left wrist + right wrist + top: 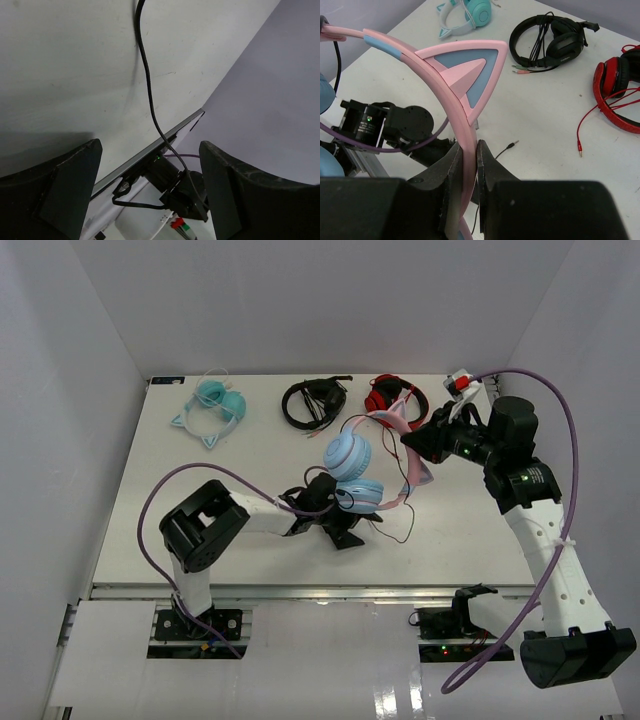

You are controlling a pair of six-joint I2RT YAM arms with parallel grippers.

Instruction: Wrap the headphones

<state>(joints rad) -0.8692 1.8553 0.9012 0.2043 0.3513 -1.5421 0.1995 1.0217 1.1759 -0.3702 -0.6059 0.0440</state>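
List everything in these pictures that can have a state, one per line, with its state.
Right gripper: shut on the pink headphones.
Left gripper: open, the black cable running through it.
Pink headphones: held up, cable unwrapped.
Teal headphones: lying on the table.
Black headphones: lying on the table.
Red headphones: lying on the table, cable loose.
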